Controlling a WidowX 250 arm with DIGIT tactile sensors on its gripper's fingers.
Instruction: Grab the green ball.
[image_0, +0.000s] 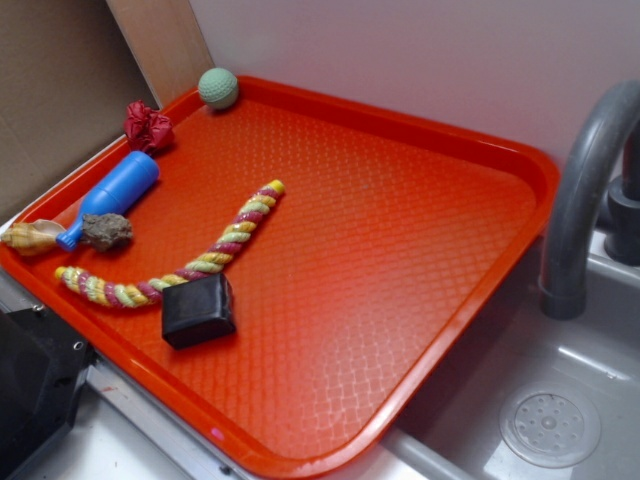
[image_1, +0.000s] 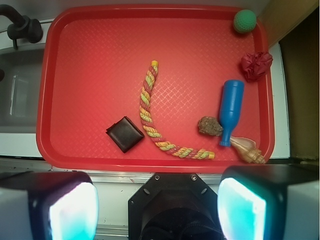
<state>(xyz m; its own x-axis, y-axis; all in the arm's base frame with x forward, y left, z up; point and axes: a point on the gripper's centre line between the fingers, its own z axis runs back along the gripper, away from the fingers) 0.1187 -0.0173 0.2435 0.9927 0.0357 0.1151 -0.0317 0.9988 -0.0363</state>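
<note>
- Gripper (image_1: 159, 202) at bottom of wrist view, jaws spread wide, nothing between them; it sits off the near edge of the red tray (image_1: 95, 40).
- Between: black block (image_1: 125, 134), striped rope (image_1: 150, 107), brown lump (image_1: 210, 126), blue bottle (image_1: 231, 110), shell (image_1: 247, 150), red fabric wad (image_1: 256, 65).
- Green ball (image_1: 245, 21) lies well apart, in the tray's far corner, against the rim.
- Risk, as judged: ball rolls if nudged by one finger; rim may block the far finger; wad near.
- Ball is round: no long axis, no facing.
</note>
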